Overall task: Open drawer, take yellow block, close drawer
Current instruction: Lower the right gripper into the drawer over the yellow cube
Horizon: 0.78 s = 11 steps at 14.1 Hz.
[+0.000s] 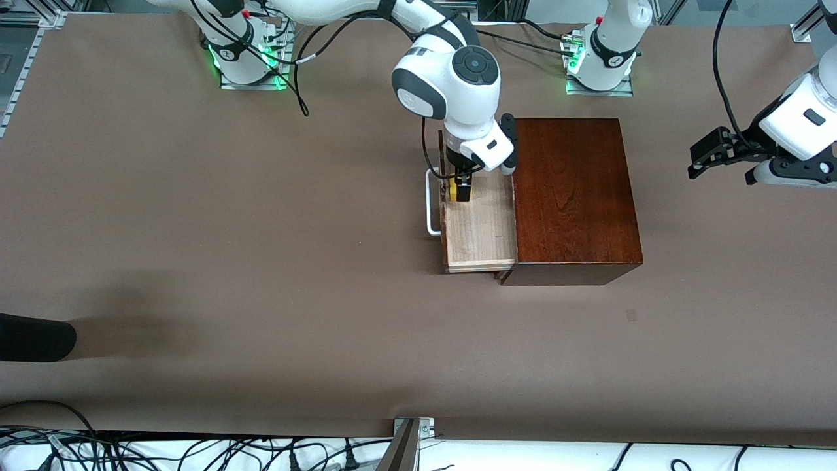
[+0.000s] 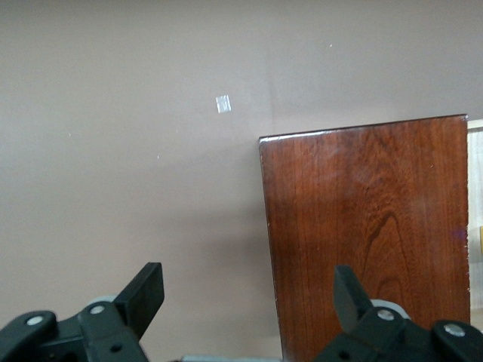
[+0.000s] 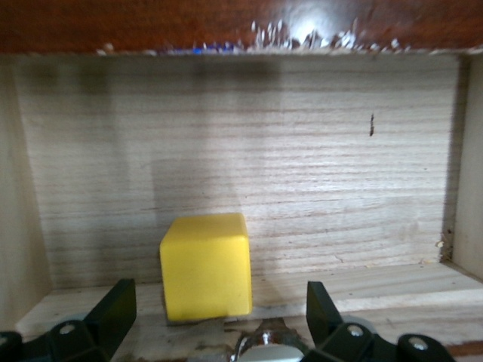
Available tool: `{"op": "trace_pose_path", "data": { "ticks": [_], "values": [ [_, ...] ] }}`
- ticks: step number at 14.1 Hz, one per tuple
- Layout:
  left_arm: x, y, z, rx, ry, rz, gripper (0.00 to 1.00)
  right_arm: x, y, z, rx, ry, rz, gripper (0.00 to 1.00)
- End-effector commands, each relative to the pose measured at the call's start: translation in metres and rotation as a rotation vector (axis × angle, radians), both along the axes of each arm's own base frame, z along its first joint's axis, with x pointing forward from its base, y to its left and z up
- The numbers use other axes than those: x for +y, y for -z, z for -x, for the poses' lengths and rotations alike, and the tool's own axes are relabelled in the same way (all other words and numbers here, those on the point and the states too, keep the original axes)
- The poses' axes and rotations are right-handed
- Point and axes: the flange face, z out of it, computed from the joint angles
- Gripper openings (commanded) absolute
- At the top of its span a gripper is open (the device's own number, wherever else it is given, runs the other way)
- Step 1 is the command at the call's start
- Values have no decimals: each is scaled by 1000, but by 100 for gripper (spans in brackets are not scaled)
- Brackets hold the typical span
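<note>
Your right gripper (image 1: pixel 460 190) is down inside the open drawer (image 1: pixel 480 229), fingers spread, with the yellow block (image 3: pixel 206 265) lying between them on the drawer floor, untouched. Your left gripper (image 2: pixel 249 290) waits, spread, over the table beside the wooden box (image 1: pixel 575 196).

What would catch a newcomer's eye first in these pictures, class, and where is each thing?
The yellow block stands out, sitting on the pale floor of the open drawer, which is pulled out of the dark wooden box toward the right arm's end of the table. The right gripper reaches down into the drawer, its open fingers either side of the block. The left gripper waits open above the table beside the box.
</note>
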Motion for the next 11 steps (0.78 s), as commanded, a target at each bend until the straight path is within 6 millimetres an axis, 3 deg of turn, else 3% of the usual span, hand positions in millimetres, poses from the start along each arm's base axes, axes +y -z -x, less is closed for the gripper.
{"op": "trace_pose_path", "data": {
  "ticks": [1, 5, 6, 10, 11],
  "values": [
    [-20, -10, -13, -9, 47, 0, 100, 3, 18, 3, -8, -31, 36, 100],
    [-50, -12, -10, -19, 112, -86, 100, 8, 32, 7, -12, -33, 38, 100],
    [-50, -13, -10, -21, 112, -86, 100, 10, 31, 10, -13, -36, 37, 89],
    [-52, -13, -9, -21, 115, -82, 100, 8, 21, 5, -24, -37, 27, 0],
    [-52, -12, -10, -20, 116, -82, 100, 6, 19, 2, -29, -34, 29, 0]
  ]
}}
